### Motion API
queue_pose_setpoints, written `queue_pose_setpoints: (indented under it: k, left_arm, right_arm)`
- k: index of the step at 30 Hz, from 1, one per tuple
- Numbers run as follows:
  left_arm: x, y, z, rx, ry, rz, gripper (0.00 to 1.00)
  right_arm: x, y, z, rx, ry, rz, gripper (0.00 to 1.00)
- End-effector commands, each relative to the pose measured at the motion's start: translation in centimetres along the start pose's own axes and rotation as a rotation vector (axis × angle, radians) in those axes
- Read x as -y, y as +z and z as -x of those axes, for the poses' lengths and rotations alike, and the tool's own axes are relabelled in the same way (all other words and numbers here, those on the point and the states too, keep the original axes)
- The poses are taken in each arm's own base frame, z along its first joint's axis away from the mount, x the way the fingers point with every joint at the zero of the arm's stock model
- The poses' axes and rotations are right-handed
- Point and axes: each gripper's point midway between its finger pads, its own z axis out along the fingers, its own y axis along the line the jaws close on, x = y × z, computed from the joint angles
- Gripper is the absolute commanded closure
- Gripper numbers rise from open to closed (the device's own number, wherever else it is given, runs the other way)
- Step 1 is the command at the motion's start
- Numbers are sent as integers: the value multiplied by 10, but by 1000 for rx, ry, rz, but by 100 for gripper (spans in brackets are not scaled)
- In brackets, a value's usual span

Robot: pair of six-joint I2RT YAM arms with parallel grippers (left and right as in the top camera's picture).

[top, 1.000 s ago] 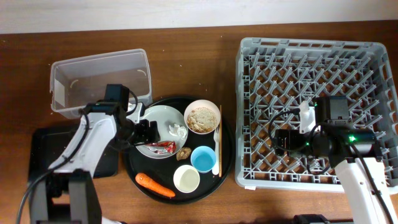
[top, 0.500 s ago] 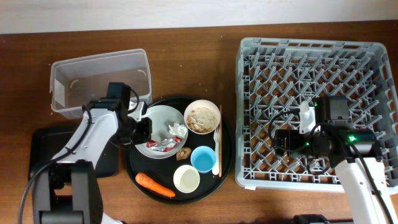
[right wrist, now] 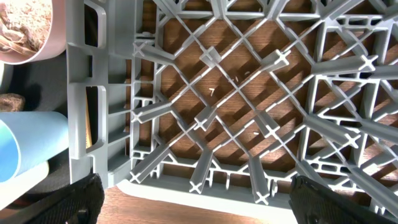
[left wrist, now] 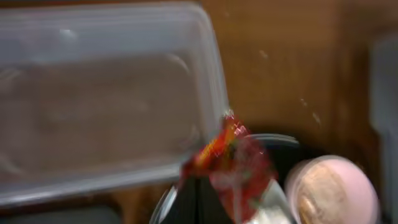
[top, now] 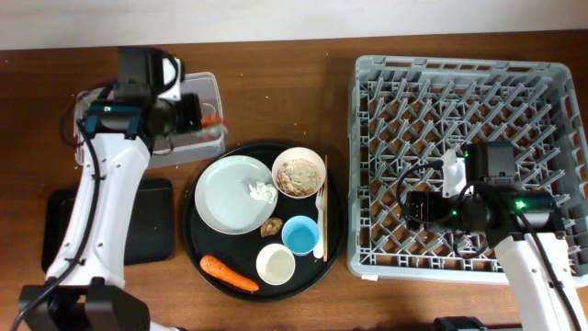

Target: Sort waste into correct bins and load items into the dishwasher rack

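Note:
My left gripper (top: 197,112) is shut on the red crinkled wrapper (top: 213,119), which hangs over the right end of the clear tub (top: 207,87). The left wrist view is blurred, but the wrapper (left wrist: 230,162) shows there between the dark fingers (left wrist: 198,200), beside the tub (left wrist: 106,99). The grey plate (top: 230,193) carries only the white tissue (top: 262,191). The bowl (top: 298,175) holds beige crumbly food. My right gripper (right wrist: 194,202) stands open, holding nothing, above the grey dishwasher rack (top: 469,83).
On the round black tray (top: 335,234) lie a brown lump (top: 272,226), a blue cup (top: 299,234), a white cup (top: 276,265), a carrot (top: 228,273), a fork (top: 320,198) and chopsticks (top: 325,221). A shallow black rectangular tray (top: 152,221) sits at the lower left.
My left gripper closed on the red wrapper on the plate, lifted it and carried it up and left to the clear tub. The right arm has not moved.

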Motion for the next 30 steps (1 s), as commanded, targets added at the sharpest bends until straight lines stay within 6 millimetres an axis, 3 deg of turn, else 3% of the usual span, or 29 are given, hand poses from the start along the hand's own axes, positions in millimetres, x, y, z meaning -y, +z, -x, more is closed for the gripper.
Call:
queue_pose_setpoints:
  k: [1, 2, 4, 6, 7, 8, 10, 12, 15, 17, 23, 29, 30]
  left_arm:
    - [-41, 4, 26, 104, -4, 235, 99]
    - [-42, 10, 31, 117, -6, 243, 99]
    - [-42, 22, 34, 121, -6, 243, 81]
    - [-42, 32, 32, 110, -5, 243, 43]
    - [-42, 34, 32, 107, -5, 243, 18]
    - [-42, 34, 32, 106, -4, 239, 7]
    - [-34, 32, 29, 92, -2, 193, 4]
    - [-14, 30, 19, 50, 5, 81, 5]
    - [41, 22, -24, -126, 13, -196, 6]
    - [60, 19, -53, -242, 24, -248, 8]
    - [96, 31, -127, -442, 118, -271, 8]
    - [112, 51, -168, -484, 180, -289, 11]
    - [111, 56, -175, -489, 186, -284, 18]
  right_arm:
    - [2, -5, 6, 22, 9, -11, 2]
    - [2, -5, 6, 22, 9, -11, 1]
    - [2, -5, 6, 22, 9, -10, 2]
    - [2, -5, 6, 22, 10, -10, 2]
    - [2, -5, 6, 22, 9, -10, 2]
    - [2, -5, 6, 22, 9, -10, 2]
    - [2, -5, 6, 22, 9, -10, 2]
    - [2, -5, 6, 22, 9, -10, 2]
    - [2, -5, 6, 22, 9, -10, 2]
    - [2, -5, 6, 22, 9, -10, 2]
    - [2, -5, 6, 22, 9, -10, 2]
    - [2, -5, 6, 22, 10, -10, 2]
    - [2, -5, 6, 22, 9, -10, 2]
